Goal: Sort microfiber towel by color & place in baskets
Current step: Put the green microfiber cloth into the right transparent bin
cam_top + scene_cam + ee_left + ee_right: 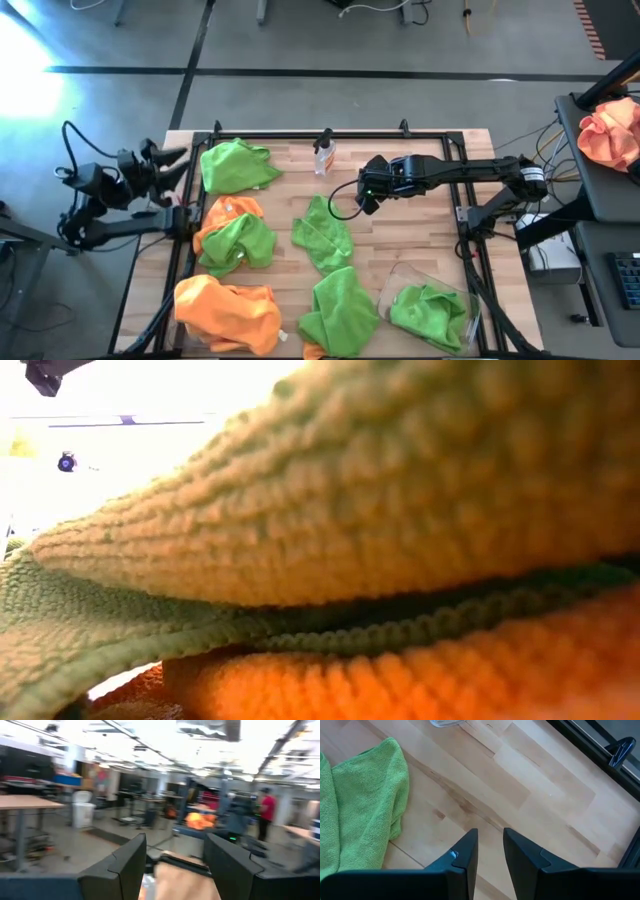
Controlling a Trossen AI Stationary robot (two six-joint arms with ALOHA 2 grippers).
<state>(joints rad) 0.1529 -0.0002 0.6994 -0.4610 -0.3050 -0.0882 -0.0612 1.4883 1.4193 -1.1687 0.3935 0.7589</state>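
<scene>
Several lime green microfiber towels lie crumpled on the wooden table: one at the far left [238, 165], one in the middle [322, 235], one near the front [345, 305]. Another green towel lies over an orange one [235, 238], and an orange heap [228, 315] lies at the near left. A clear basket [400, 272] at the near right holds a green towel [430, 315]. My right gripper [490, 837] hovers open, by a narrow gap, over bare wood beside the middle towel [365, 805]. My left gripper [175, 840] is raised at the table's left edge [170, 158], open and holding nothing.
A small clear spray bottle [324, 155] stands at the far middle. A black frame [300, 134] borders the table. A peach cloth bundle [612, 130] lies off the table to the right. Towels right in front of the lens fill the low view [330, 490].
</scene>
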